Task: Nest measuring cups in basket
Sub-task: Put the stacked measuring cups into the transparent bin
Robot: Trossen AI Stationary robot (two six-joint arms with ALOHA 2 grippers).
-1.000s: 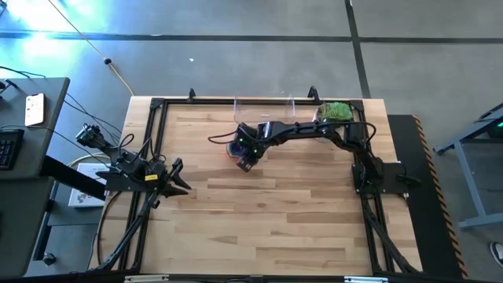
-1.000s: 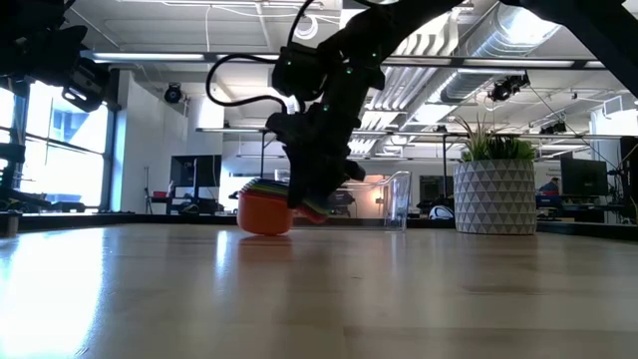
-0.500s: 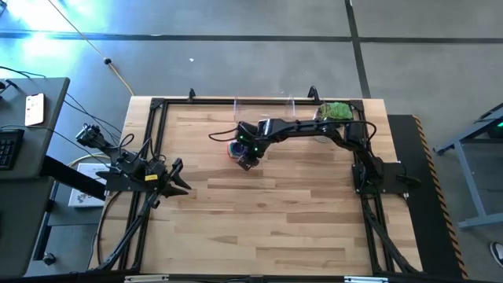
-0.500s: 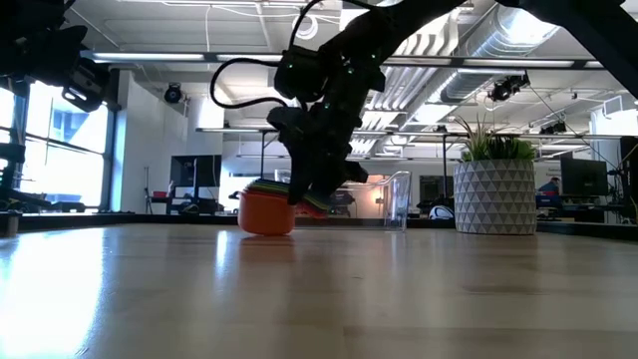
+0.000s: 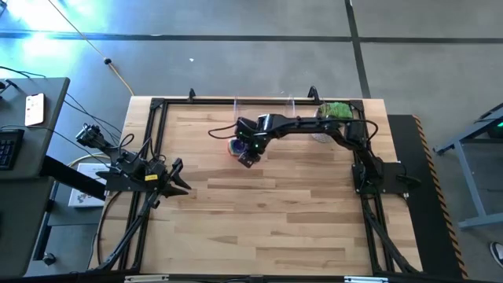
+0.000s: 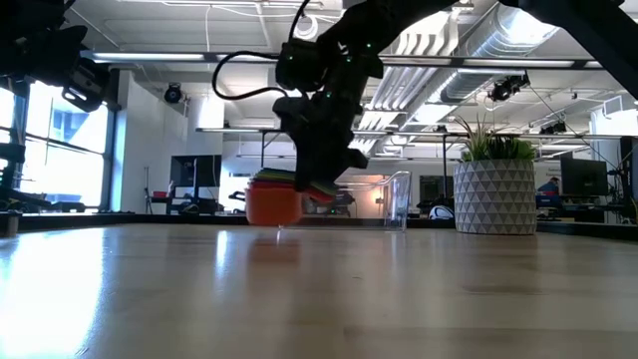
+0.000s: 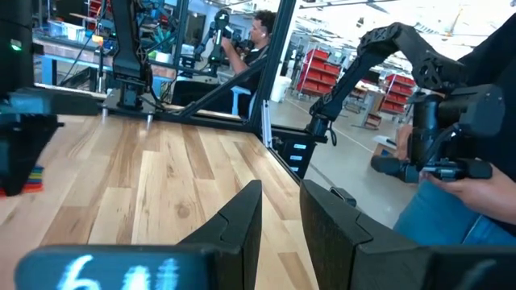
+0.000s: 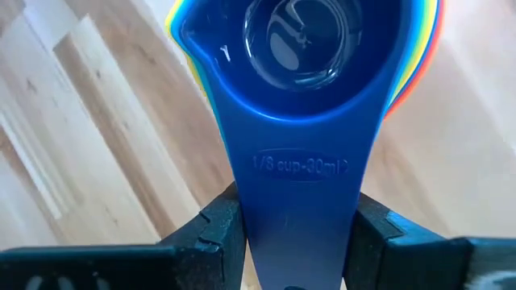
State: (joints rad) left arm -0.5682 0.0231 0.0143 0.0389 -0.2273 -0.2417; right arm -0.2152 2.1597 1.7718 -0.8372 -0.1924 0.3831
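Right wrist view looks down on a nested stack of measuring cups (image 8: 300, 48), the blue cup (image 8: 298, 89) on top with yellow and orange rims showing around its edge, and its flat handle marked "1/8 cup 30 ml" runs back between the right gripper's (image 8: 298, 242) two dark fingers (image 8: 216, 234), which are pinched against the handle's sides. In the low view the stack (image 6: 274, 197) hangs just clear of the wooden table (image 6: 319, 289), an orange cup (image 6: 273, 205) at its bottom and coloured rims layered above, with the right gripper (image 6: 321, 175) clamped on its handle side. Just behind and to the side stands the clear basket (image 6: 391, 199), and further along the white pot with a green plant (image 6: 494, 189). From the high view the stack (image 5: 236, 146) sits near the table's far edge, just in front of the basket (image 5: 263, 106), with the right arm stretched across from the plant corner (image 5: 335, 111). The left gripper (image 5: 179, 177) waits at the table's left edge, well apart, its fingers (image 7: 239, 221) spread with a gap between them.
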